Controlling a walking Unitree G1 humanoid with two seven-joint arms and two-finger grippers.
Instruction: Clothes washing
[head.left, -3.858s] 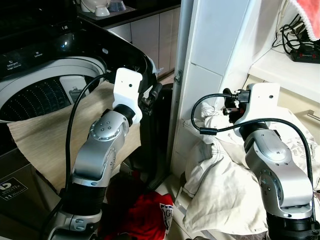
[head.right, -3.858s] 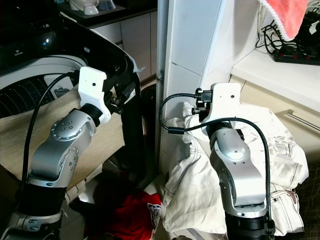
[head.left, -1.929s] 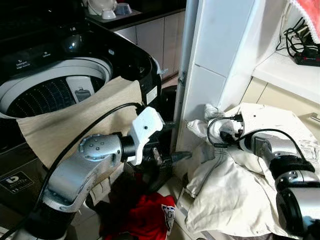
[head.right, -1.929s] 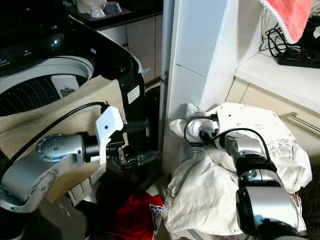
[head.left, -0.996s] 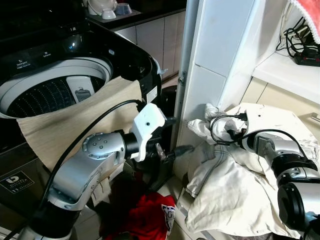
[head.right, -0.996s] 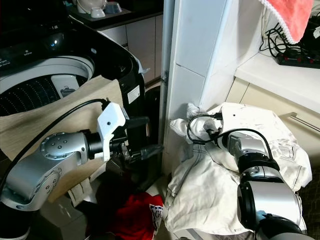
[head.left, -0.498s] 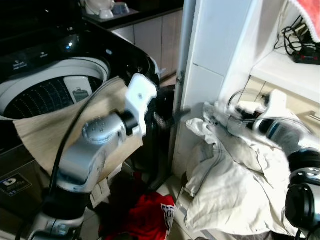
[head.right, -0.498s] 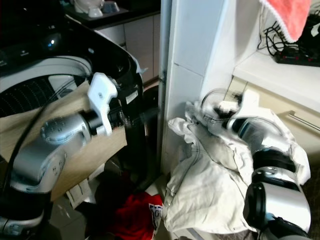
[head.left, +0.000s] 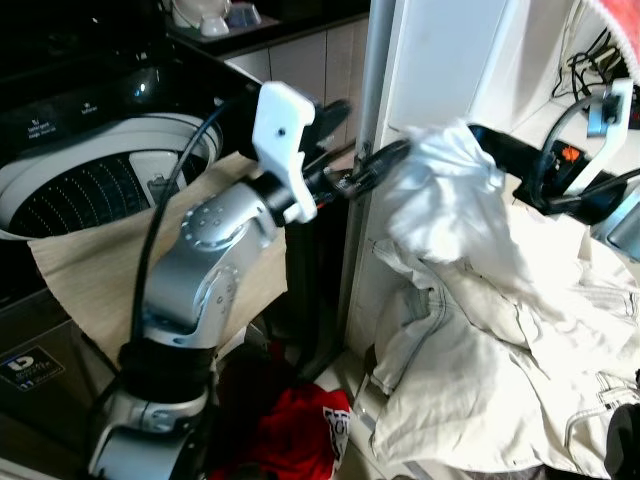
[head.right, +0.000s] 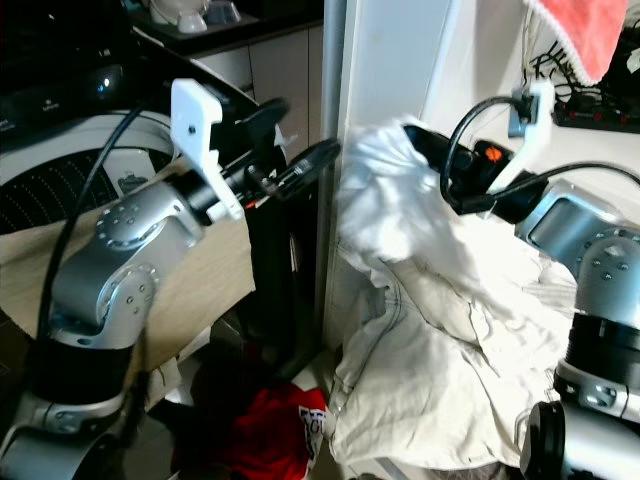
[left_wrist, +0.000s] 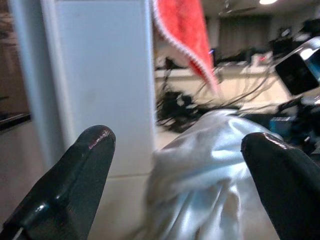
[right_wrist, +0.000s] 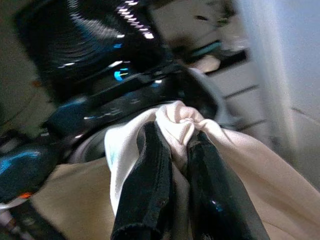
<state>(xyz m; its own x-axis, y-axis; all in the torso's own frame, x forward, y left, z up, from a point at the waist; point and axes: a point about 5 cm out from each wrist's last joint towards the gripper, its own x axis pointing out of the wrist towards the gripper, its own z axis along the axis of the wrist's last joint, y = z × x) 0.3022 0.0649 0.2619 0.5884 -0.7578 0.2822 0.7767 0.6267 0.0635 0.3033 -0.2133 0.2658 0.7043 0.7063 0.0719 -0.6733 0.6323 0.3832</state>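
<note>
My right gripper is shut on a bunch of a white garment and holds it up above the white laundry pile beside the pillar. In the right wrist view both fingers pinch the fabric knot. My left gripper is open at about the same height, pointing at the lifted garment from the washer side; its fingers stand wide apart with the garment beyond them. The top-load washer stands open on the left, with a beige cloth draped over its rim.
A white pillar rises just behind the lifted garment. A red garment lies on the floor between washer and pile. At the upper right, a shelf holds a power strip and cables, and a pink towel hangs above it.
My right gripper has risen from the pile, pulling the white garment up with it. My left arm has also lifted, its open gripper now level with the garment.
</note>
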